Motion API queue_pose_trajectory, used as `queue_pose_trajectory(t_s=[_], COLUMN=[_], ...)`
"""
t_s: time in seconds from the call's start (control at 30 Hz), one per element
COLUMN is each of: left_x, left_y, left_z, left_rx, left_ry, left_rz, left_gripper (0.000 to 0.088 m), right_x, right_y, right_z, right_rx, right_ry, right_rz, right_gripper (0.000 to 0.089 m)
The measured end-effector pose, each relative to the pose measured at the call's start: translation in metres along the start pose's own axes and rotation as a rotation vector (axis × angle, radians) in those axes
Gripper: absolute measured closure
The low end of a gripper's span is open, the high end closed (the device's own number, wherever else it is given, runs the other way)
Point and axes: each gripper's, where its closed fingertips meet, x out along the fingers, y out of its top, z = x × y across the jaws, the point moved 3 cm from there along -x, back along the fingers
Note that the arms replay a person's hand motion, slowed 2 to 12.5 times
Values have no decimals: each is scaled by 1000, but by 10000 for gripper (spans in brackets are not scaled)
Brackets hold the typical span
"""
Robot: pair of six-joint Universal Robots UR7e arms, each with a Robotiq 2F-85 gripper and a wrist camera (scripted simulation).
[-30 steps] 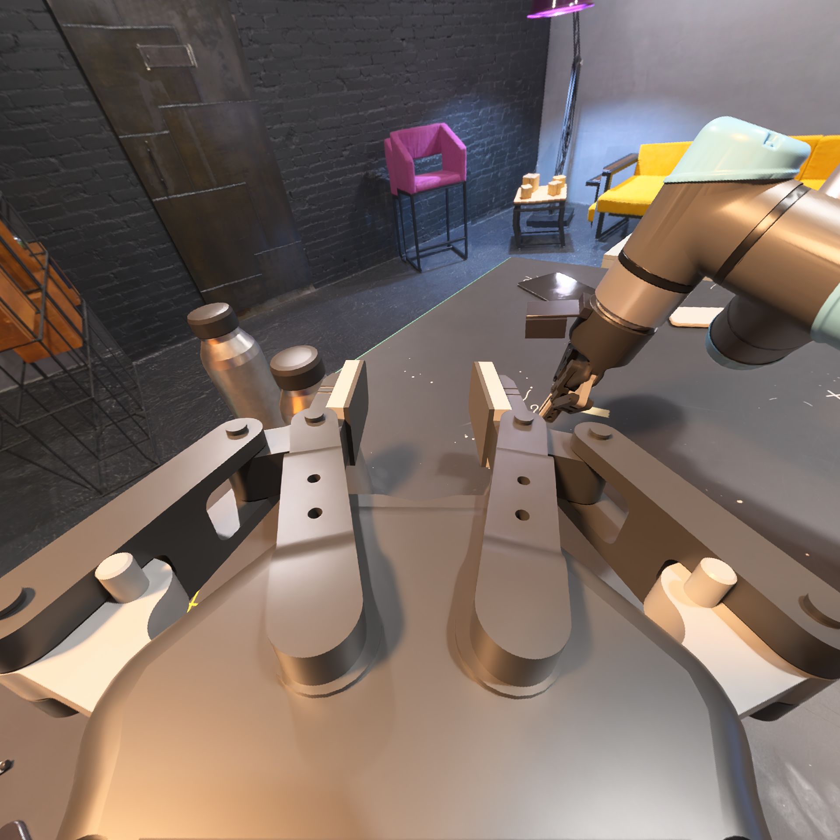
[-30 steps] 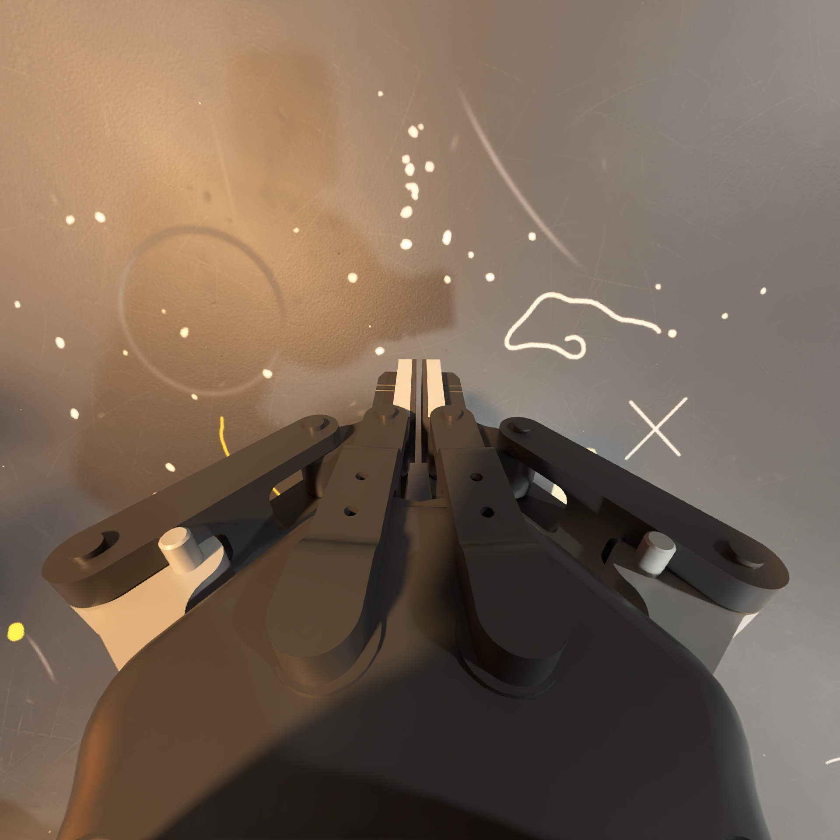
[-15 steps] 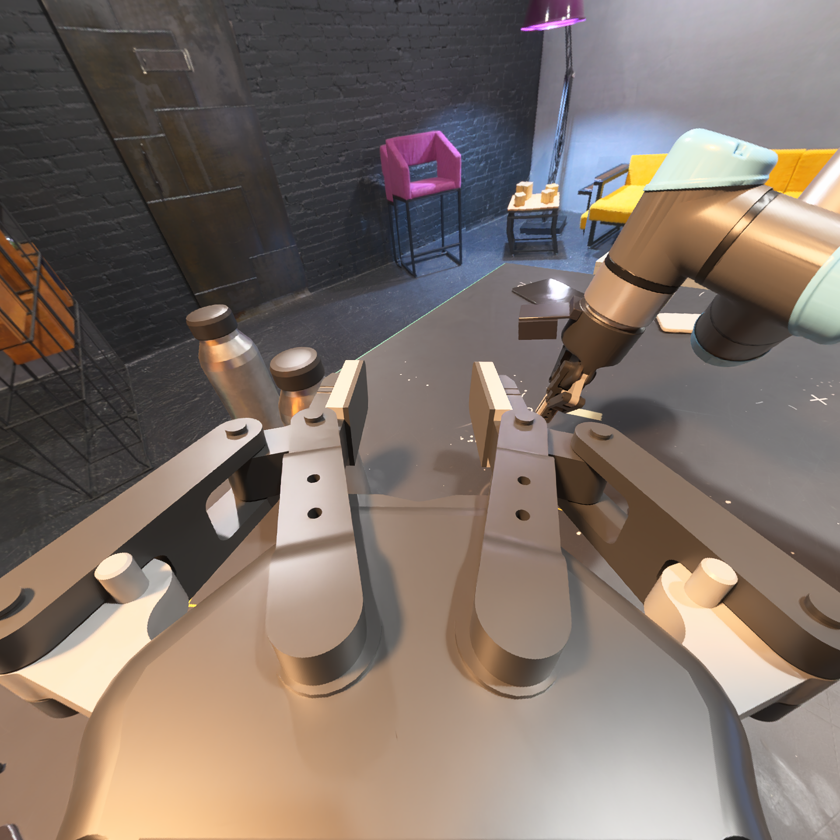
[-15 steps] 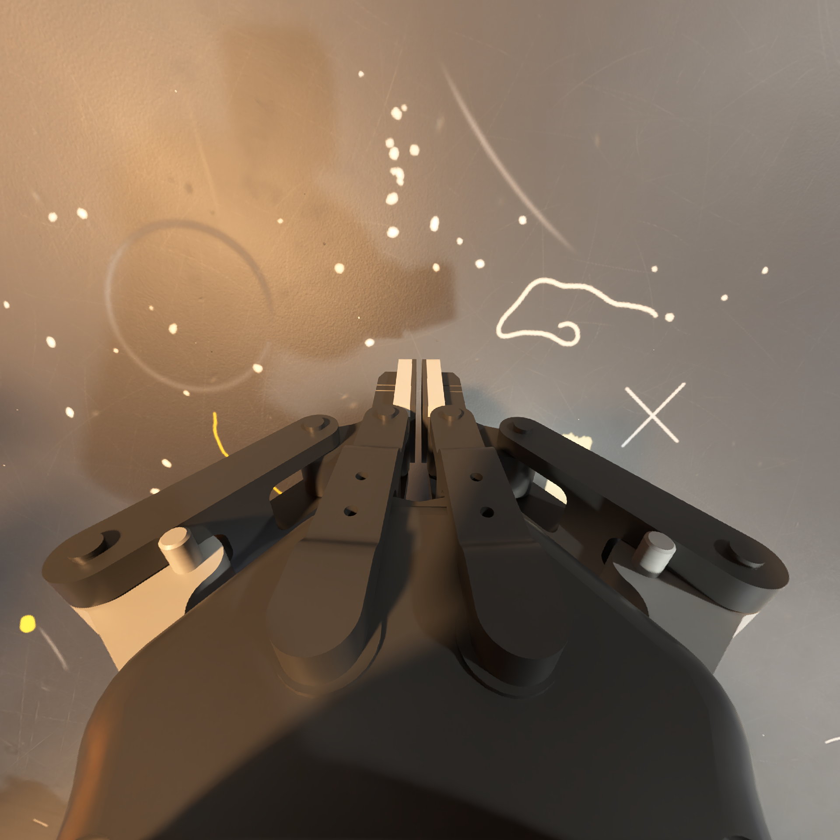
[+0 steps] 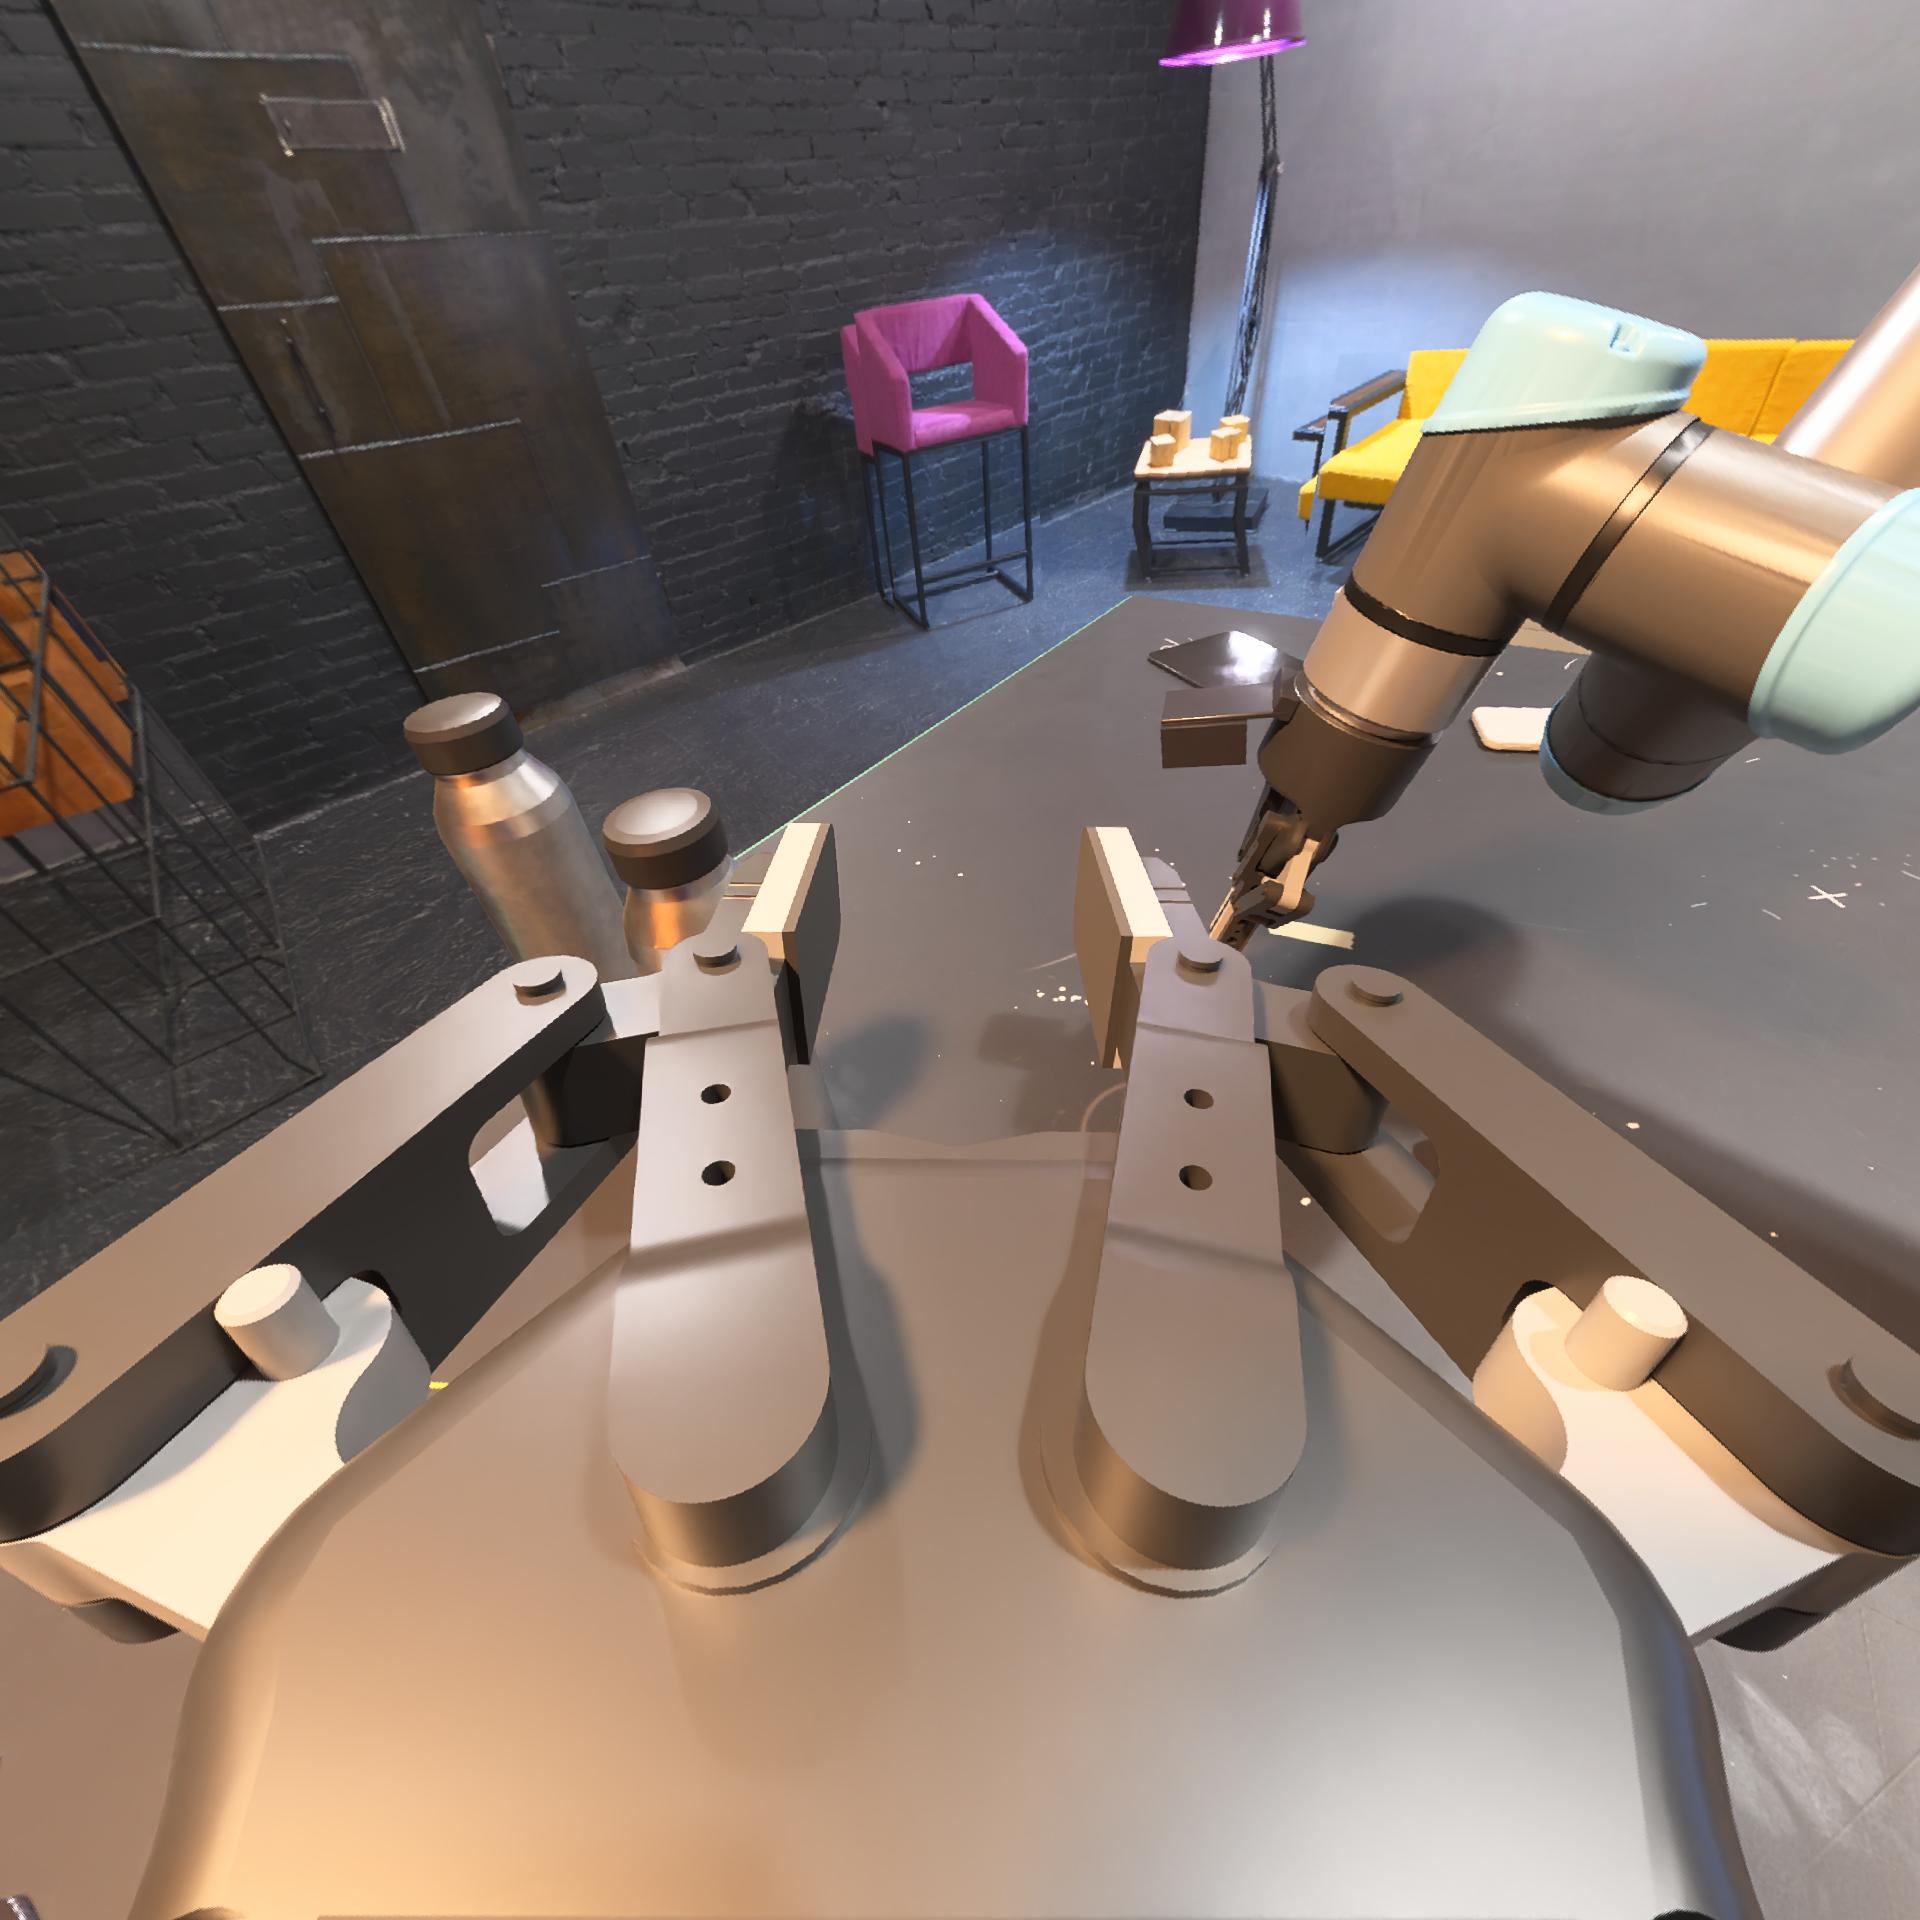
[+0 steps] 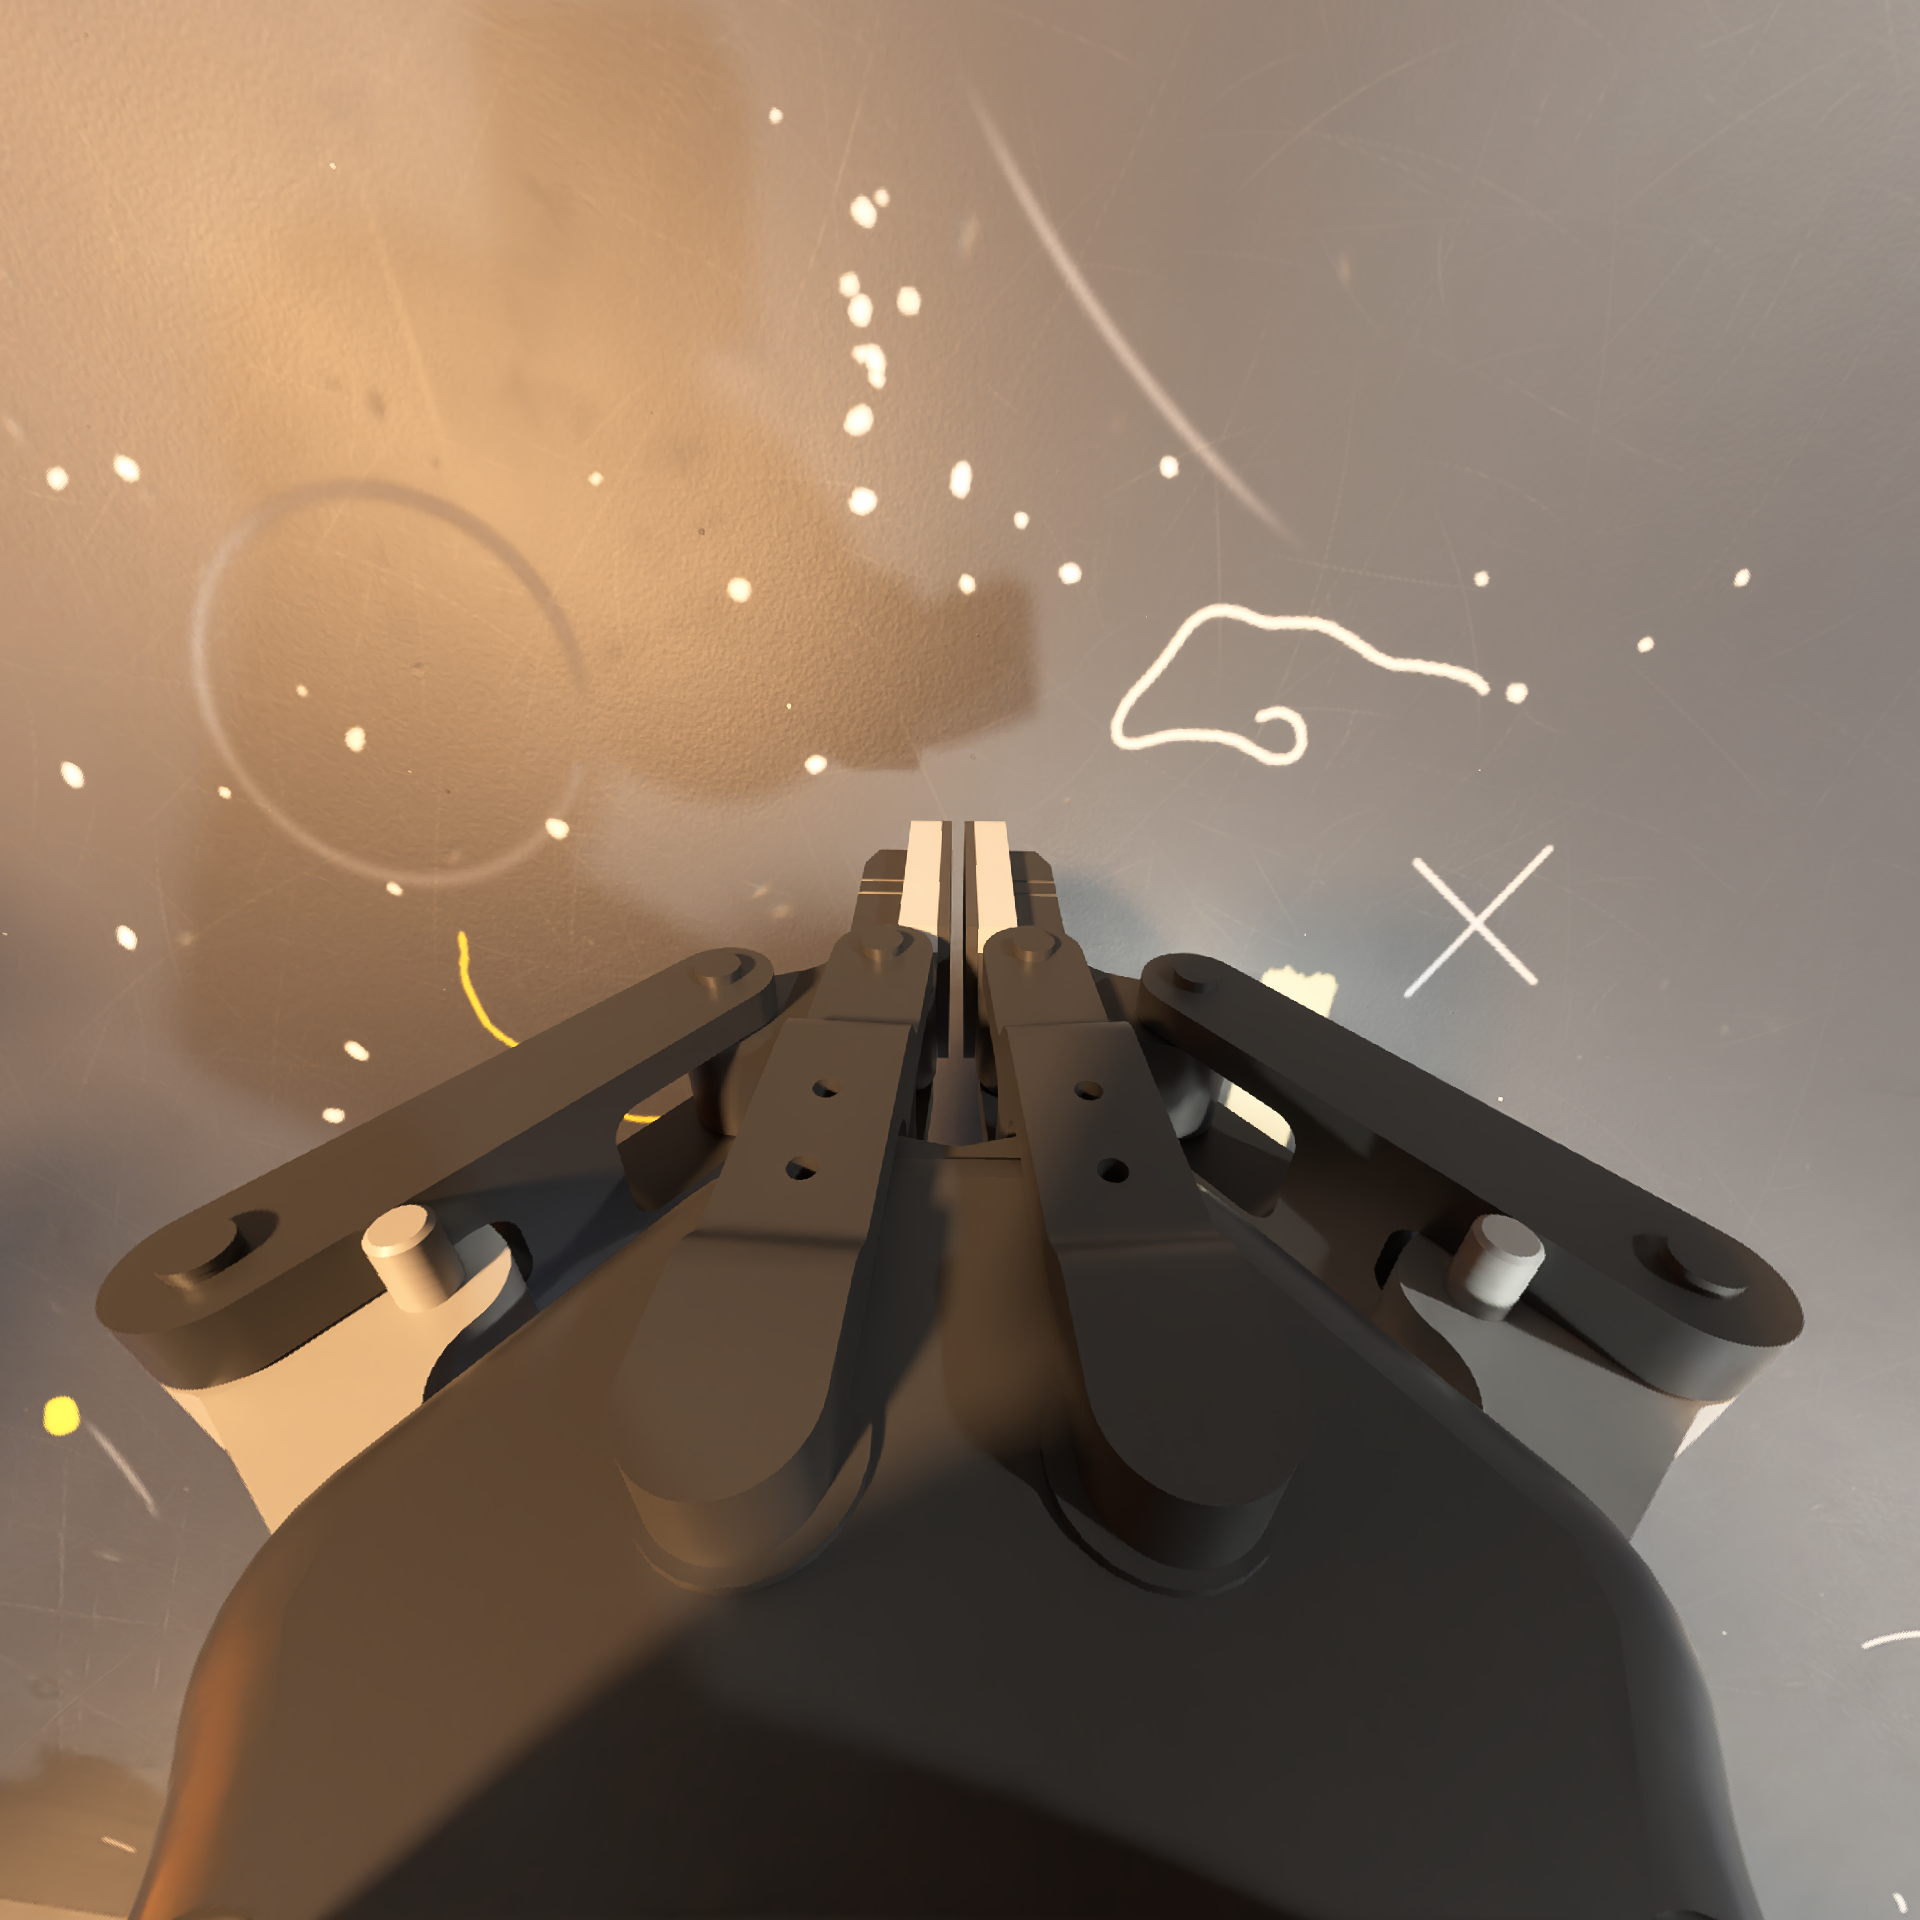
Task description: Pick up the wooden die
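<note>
The left tool (image 5: pixel 956 935) hangs low over the grey tabletop (image 5: pixel 987 748) with its two fingers spread wide and nothing between the pads. Just beyond its left finger stand two metal bottles with dark caps, a taller one (image 5: pixel 509 831) and a shorter one (image 5: pixel 665 873), side by side near the tabletop's edge. Farther across the tabletop the right arm (image 5: pixel 1558 582) reaches down, and its right tool (image 5: pixel 1262 904) points at the surface beside a thin pale strip (image 5: pixel 1314 935). In the right wrist view, the right tool (image 6: pixel 957 883) has its fingers drawn narrow, the pale pads nearly touching, with only a thin slit between them and nothing visible in that slit. Below it the tabletop (image 6: pixel 1558 312) shows white specks, a chalky loop (image 6: pixel 1247 686), a white cross (image 6: pixel 1475 920) and a faint ring (image 6: pixel 384 686). The wooden die does not show in either view, so its place cannot be told. A dark flat plate (image 5: pixel 1210 657) lies near the far edge.
</note>
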Motion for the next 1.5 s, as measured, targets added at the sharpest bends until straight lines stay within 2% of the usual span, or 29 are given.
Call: queue_pose_trajectory(t_s=[1.5], left_x=[-9], left_y=[1], left_z=[-14], left_rx=[-50], left_ry=[4], left_rz=[28], left_gripper=[446], right_x=[9], right_y=[4], right_z=[-2], right_rx=[-6], right_ry=[4], right_rz=[-7], right_gripper=[872])
